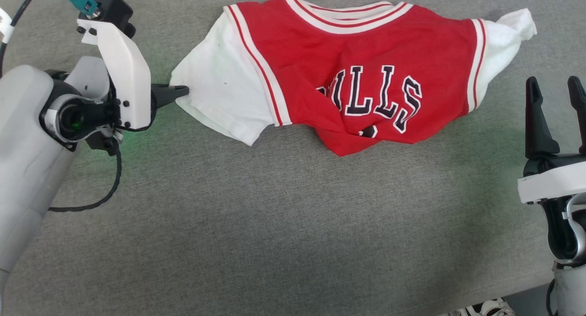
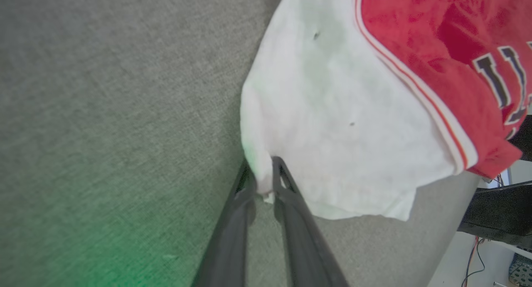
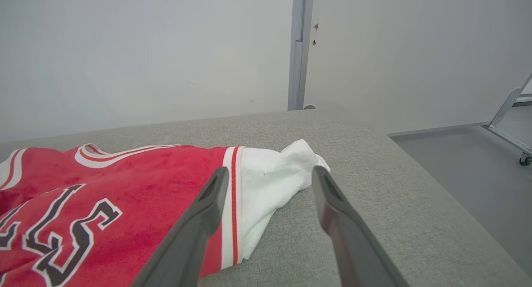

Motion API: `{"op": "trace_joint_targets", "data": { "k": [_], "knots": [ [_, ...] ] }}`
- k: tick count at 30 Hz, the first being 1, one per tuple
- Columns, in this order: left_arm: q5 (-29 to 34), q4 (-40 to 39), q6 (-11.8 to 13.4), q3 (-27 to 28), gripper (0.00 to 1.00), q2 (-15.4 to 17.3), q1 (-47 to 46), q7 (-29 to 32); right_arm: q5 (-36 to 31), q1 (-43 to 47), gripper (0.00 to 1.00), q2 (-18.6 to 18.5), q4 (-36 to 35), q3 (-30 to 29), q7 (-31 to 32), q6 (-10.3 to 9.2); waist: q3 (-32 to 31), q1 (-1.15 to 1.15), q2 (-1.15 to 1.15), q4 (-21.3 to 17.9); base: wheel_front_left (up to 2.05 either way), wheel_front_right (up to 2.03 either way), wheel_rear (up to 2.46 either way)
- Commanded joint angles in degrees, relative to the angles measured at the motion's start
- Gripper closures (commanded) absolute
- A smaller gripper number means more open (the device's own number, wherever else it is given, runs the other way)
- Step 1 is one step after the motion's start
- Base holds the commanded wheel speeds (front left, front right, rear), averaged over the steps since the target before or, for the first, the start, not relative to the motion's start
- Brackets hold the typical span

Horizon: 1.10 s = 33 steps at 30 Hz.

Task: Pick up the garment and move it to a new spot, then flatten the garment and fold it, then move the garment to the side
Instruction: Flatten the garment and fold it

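Left gripper [image 1: 181,90] [image 2: 262,170]: jaws pinched together on the hem corner of the near white sleeve [image 1: 219,100], a small fold of cloth caught between the tips. Right gripper [image 1: 556,89] [image 3: 270,174]: fingers spread apart, nothing in them, hanging just short of the other white sleeve [image 3: 278,183], not touching.

Garment [image 1: 357,64] [image 2: 353,91] [image 3: 124,183] lies crumpled on the grey padded table [image 1: 274,215], collar away from the robot, red lower part bunched under the lettering, far sleeve twisted.

Handling, a judgement: light, limp, stretchy cotton, not fragile, not slippery on this fabric top. It will sag and drag if lifted by one corner. Best taken at both sleeve hems or both shoulders, so that it hangs open.

Count: one garment, two sleeves, two grippers, one table.
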Motion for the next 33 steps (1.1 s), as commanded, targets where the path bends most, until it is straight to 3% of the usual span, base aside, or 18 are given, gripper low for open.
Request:
{"op": "trace_joint_targets", "data": {
  "k": [1, 12, 21, 22, 23, 24, 28, 33],
  "knots": [
    [-0.75, 0.74, 0.06, -0.72, 1.0, -0.52, 1.37, -0.6, -0.24, -0.62, 0.0, 0.26, -0.44, -0.02, 0.11, -0.02, -0.16, 0.0, 0.0, 0.41, 0.0, 0.0, 0.0],
    [4.37, 8.09, 0.12, -0.79, 1.0, 5.31, -2.99, -11.66, -0.57, -0.4, 0.0, 0.45, -0.86, 0.71, 0.9, -0.02, -1.66, 0.0, 0.0, 2.86, 0.0, 0.0, 0.0],
    [3.52, 10.57, 0.11, -2.57, 0.98, 4.96, -1.76, -14.89, -0.47, 0.21, 0.0, 0.04, -1.17, 0.68, 1.65, -0.02, -2.45, 0.0, 0.0, 3.62, 0.0, 0.0, 0.0],
    [3.53, 10.56, 0.11, -2.76, 0.72, 4.89, -1.72, -15.44, -0.47, 0.28, 0.0, -0.08, -1.19, 0.83, 1.72, -0.02, -2.53, 0.0, 0.0, 3.69, 0.0, 0.0, 0.0],
    [3.79, 10.34, 0.11, -3.13, 0.29, 4.85, -1.71, -16.08, -0.52, 0.35, 0.0, -0.26, -1.19, 0.97, 2.07, -0.02, -2.62, 0.0, 0.0, 3.77, 0.0, 0.0, 0.0],
    [3.61, 10.14, 0.11, -3.34, 0.0, 4.81, -1.51, -16.64, -0.52, 0.38, 0.0, -0.41, -1.23, 1.13, 2.34, -0.02, -2.73, 0.0, 0.0, 3.87, 0.0, 0.0, 0.0],
    [2.73, 8.92, 0.11, -3.99, 0.0, 5.3, -0.87, -18.75, -0.65, 0.23, 0.0, -1.0, -1.01, 1.72, 3.16, -0.02, -3.32, 0.0, 0.0, 4.41, 0.0, 0.0, 0.0],
    [3.21, 6.64, 0.11, -3.93, 0.0, 6.38, 2.04, -27.9, -0.52, -0.98, 0.0, -3.09, 0.34, 4.69, 5.65, -0.02, -4.56, 0.0, 0.0, 5.9, 0.0, 0.0, 0.0]
  ]
}}
